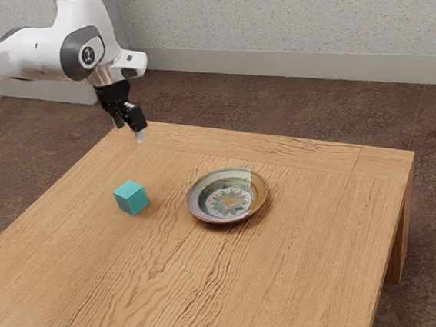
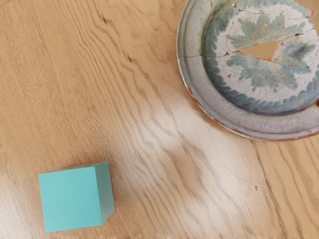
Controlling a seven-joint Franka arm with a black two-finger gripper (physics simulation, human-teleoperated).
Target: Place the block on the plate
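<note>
The wooden table (image 1: 322,277) has light brown colour and wavy dark grain. Under it, 1 leg (image 1: 399,258) is seen near the corner at the exterior view's right. Around the table lies a dark brown, mottled floor (image 1: 434,123). Behind the table stands a speckled grey wall (image 1: 288,14), with a pale baseboard (image 1: 301,64) along its foot.

PASSAGE: strip of pale brown wooden tabletop (image 1: 176,291) separates teal cube-shaped block (image 1: 131,197) and round, multicoloured glazed ceramic plate (image 1: 196,199) | SIDE ROOM: wood borders all 4 upright sides of block | OVERHEAD: open air above both | OBSTACLES: 2, block standing up from tabletop, plate's raised rim around its recessed centre
</note>
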